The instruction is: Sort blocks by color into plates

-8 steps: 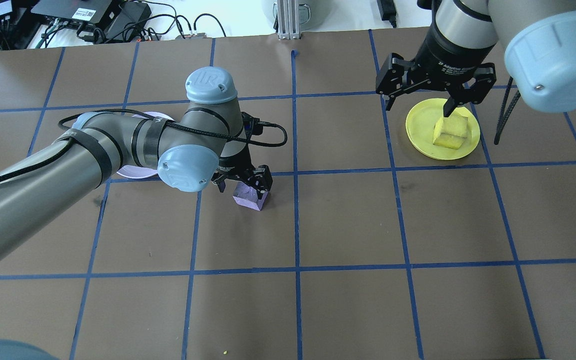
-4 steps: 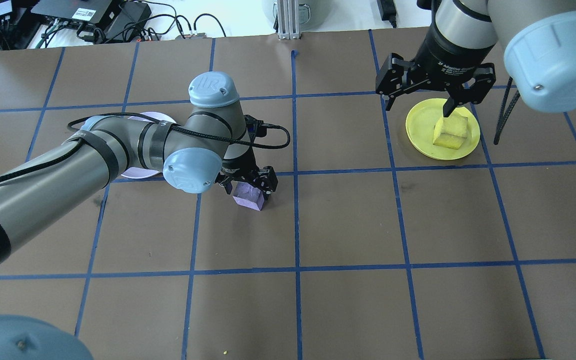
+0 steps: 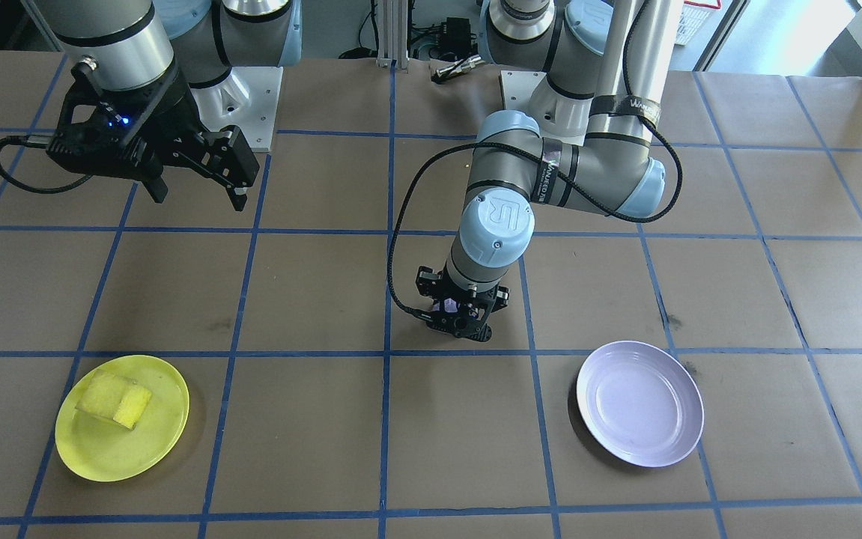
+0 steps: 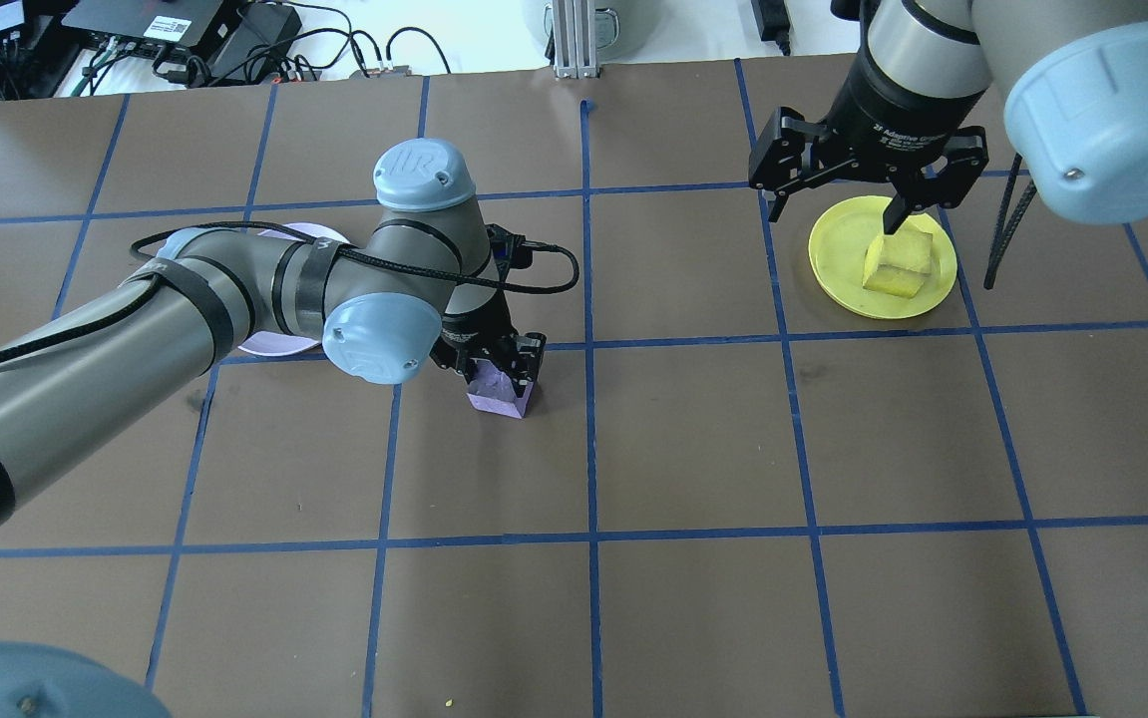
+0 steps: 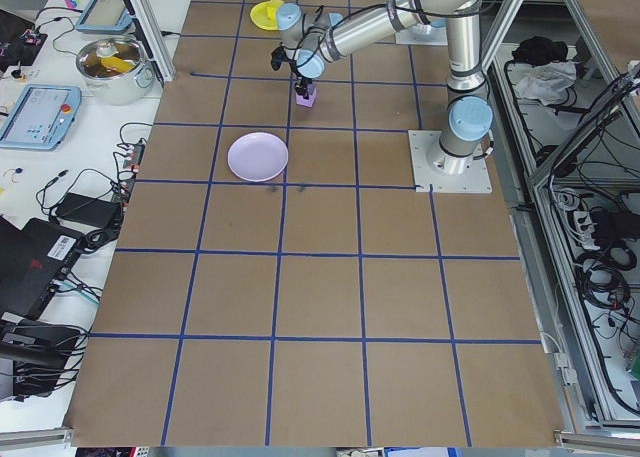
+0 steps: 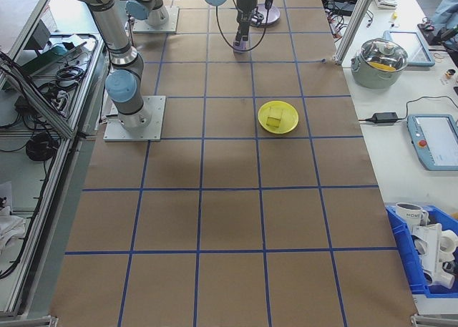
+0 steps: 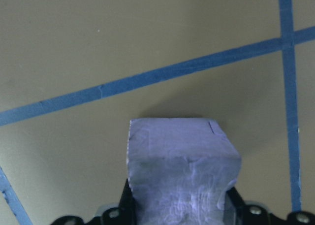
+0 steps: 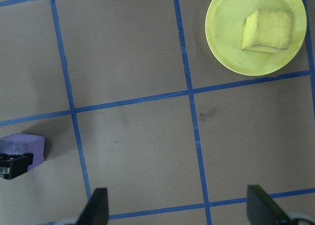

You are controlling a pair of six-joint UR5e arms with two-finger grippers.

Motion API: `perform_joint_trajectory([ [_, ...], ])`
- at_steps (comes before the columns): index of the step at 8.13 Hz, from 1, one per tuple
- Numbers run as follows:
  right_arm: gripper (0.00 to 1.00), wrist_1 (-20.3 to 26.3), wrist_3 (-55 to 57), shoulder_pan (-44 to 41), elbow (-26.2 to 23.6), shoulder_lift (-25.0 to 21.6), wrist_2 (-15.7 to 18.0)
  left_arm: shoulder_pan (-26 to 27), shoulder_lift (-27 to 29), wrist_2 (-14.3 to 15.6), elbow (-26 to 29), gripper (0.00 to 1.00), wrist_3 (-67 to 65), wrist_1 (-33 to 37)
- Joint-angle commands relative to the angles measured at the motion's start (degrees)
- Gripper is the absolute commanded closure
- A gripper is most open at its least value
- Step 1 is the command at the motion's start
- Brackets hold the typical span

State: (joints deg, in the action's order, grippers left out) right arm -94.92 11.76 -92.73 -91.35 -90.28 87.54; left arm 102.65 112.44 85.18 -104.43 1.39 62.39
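Left gripper [image 4: 496, 371]: fingers clamped on the purple block [image 4: 500, 397], which sits between them on the table [image 4: 693, 439]. Lavender plate [image 3: 641, 403] lies apart. Right gripper [image 4: 838, 204]: fingers spread wide, grasping nothing; below them the yellow block [image 4: 900, 264] rests in the yellow plate [image 4: 833, 259].
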Motion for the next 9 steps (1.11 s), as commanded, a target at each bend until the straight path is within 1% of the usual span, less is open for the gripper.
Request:
perform_joint_trajectory([
  [1,0.0,-0.09,0.1,-0.17,-0.06,0.11,-0.09,-0.52,-1.86,0.69,0.28,1.0,0.37,4.55],
  [2,0.0,-0.01,0.01,-0.26,-0.14,0.02,-0.09,-1.65,-3.96,0.69,2.8,1.0,2.81,6.76],
  [3,0.0,-0.01,-0.07,-0.26,-0.14,0.02,-0.09,-3.93,-5.2,1.22,6.66,1.0,6.66,10.87],
  [4,0.0,0.25,-0.07,-0.35,-0.14,-0.15,-0.09,-7.78,-5.3,4.27,11.13,1.0,8.7,13.53],
  [5,0.0,0.34,-0.07,-0.26,-0.14,0.1,-0.09,-11.56,-4.78,5.25,14.92,1.0,12.11,15.64],
  [6,0.0,0.78,-0.16,-0.35,-0.14,-0.33,-0.09,-15.42,-3.64,5.35,16.7,1.0,15.45,15.14],
  [7,0.0,0.96,-0.08,-0.35,-0.14,-0.16,-0.09,-19.2,-3.02,5.18,17.06,1.0,16.97,14.44],
  [9,0.0,0.87,-0.07,-0.26,-0.06,0.1,-0.09,-23.44,0.39,5.18,17.07,1.0,21.09,9.97],
])
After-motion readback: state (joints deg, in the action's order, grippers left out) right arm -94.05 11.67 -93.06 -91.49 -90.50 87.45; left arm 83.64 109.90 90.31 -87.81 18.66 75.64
